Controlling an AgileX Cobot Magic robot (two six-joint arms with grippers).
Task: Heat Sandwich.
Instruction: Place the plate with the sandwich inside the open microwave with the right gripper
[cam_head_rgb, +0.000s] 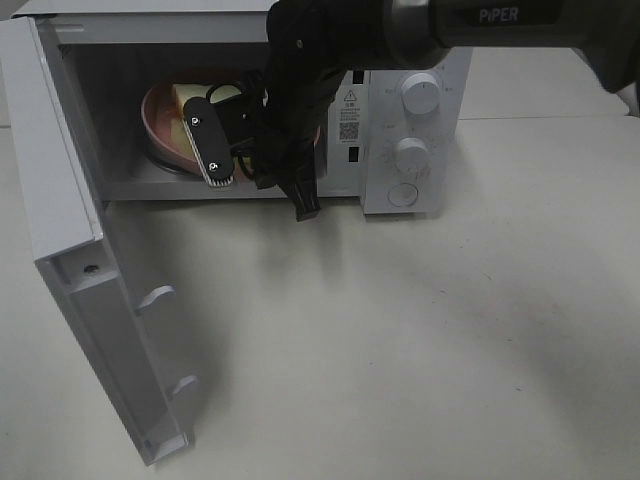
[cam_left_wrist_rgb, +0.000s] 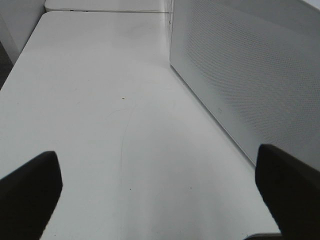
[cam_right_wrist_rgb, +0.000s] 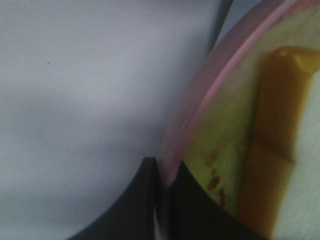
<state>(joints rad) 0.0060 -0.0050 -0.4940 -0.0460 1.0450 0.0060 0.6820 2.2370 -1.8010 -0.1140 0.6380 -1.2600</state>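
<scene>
The right jaws are closed on the pink rim of the plate (cam_right_wrist_rgb: 200, 115). One dark fingertip (cam_right_wrist_rgb: 135, 205) sits outside the rim and the other inside it, over the plate's face. The sandwich (cam_right_wrist_rgb: 305, 165) lies on the plate just past the inner fingertip, with pale bread nearest the jaws, then its orange filling and more pale bread beyond. Whether that fingertip touches the bread cannot be told. On the outer side of the jaws there is the plain white counter.

From above, these jaws and the plate (cam_head_rgb: 152, 122) are inside the microwave (cam_head_rgb: 385, 130). The sandwich (cam_head_rgb: 188, 98) is on the plate's far part, behind the jaws. The arm (cam_head_rgb: 300, 90) crosses the front edge of the opening on the side nearest the knobs (cam_head_rgb: 420, 95). The door (cam_head_rgb: 70, 230) stands wide open, swung well away from the jaws. Bare counter (cam_head_rgb: 400, 330) spreads in front of the opening.

The left jaws stand wide apart and hold nothing, and their fingertips (cam_left_wrist_rgb: 30, 195) are low over the counter (cam_left_wrist_rgb: 100, 100). Open counter runs between them and far ahead, up to a seam at its edge. A dotted white panel (cam_left_wrist_rgb: 250, 65) rises along one side, and its bottom edge runs close past one fingertip.
</scene>
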